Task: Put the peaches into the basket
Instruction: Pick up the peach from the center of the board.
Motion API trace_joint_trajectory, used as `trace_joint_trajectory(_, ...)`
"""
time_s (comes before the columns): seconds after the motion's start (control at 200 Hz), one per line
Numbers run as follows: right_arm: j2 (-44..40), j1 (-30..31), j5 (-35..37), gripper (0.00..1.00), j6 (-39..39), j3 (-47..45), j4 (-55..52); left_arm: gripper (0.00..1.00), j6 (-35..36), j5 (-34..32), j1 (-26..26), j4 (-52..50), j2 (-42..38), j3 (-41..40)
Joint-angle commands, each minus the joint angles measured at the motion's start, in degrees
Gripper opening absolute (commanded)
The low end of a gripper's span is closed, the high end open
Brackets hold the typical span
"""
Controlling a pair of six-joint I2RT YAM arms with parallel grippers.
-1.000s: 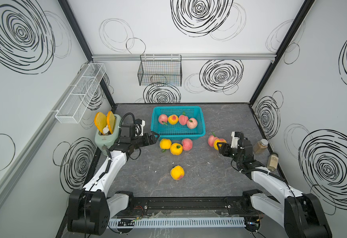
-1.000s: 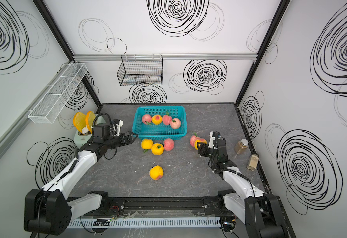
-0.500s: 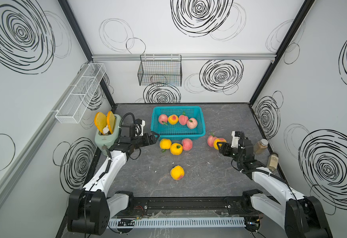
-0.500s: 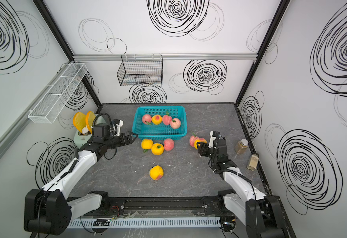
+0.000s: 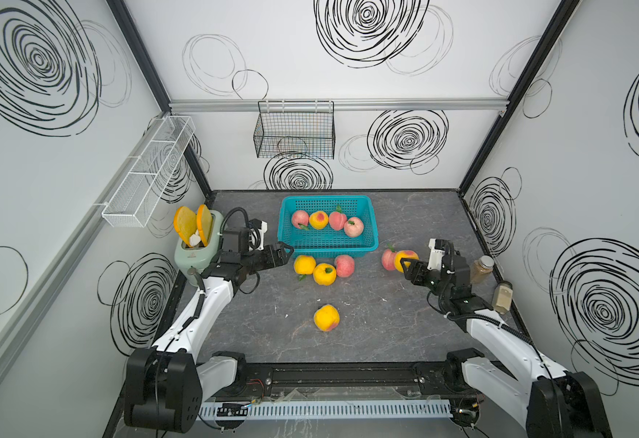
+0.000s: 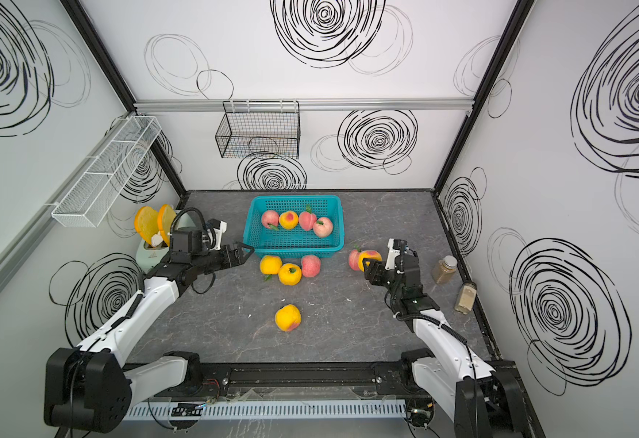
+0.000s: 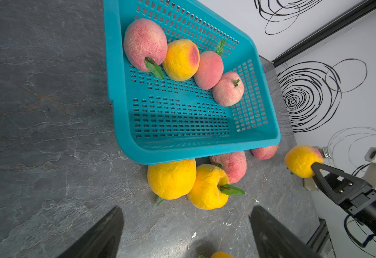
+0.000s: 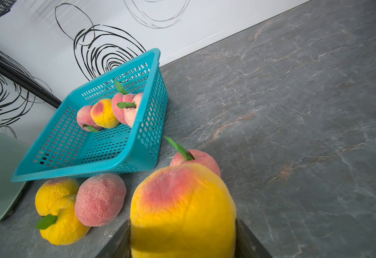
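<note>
- The right gripper (image 5: 408, 264) is pinching a yellow-orange peach (image 8: 182, 207) with a red blush. In the right wrist view its dark fingers (image 8: 248, 241) press against the fruit on both sides.
- A pink leafed peach (image 5: 388, 259) lies just beside the held fruit, on its basket side. I cannot tell whether the two touch.
- The left gripper (image 5: 285, 253) is spread wide and holds nothing. It hangs near the front left corner of the turquoise basket (image 5: 333, 249).
- Three peaches sit in a cluster against the basket's front wall: a yellow peach (image 5: 304, 264), a yellow leafed peach (image 5: 324, 273) and a pink peach (image 5: 344, 265).
- Four peaches (image 5: 327, 221) lie in a row inside the basket, toward its back wall: three pink and one yellow.
- A lone yellow peach (image 5: 326, 317) rests on the grey table (image 5: 405, 212), well apart from the rest and nearer the arm bases.
- A pale green toaster (image 5: 194, 256) holding toast slices (image 5: 185, 229) stands behind the left arm.
- Two jars (image 5: 481, 267) stand by the right wall.
</note>
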Motion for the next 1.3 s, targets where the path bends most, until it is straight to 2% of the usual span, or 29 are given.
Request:
trace_joint_trajectory(0.0,-1.42,0.63,0.0,0.65,-0.94,3.34,-0.9,0.93,0.44,0.8,0.72,1.3,-0.09,-0.02)
trace_joint_trajectory(0.235,-0.05,6.62,3.84,0.65,-4.02,8.79,-0.52,0.93,0.47,0.71,0.81,1.34,-0.49,-0.02)
trace_joint_trajectory(0.51,11.27,12.8,3.24,0.66,-7.85,19.17,-0.03,0.93,1.14,0.56,1.07,0.65,-0.95,0.08)
trace_joint_trajectory(0.96,32.76,15.39,-3.37,0.66,-12.76,38.9,-10.39,0.92,1.71,0.76,1.77,0.12,-1.12,-0.02)
trace_joint_trajectory(1.296,43.23,16.47,-2.16,0.67,-14.92,47.12,-14.51,0.93,1.43,1.37,2.21,0.47,-0.87,-0.28)
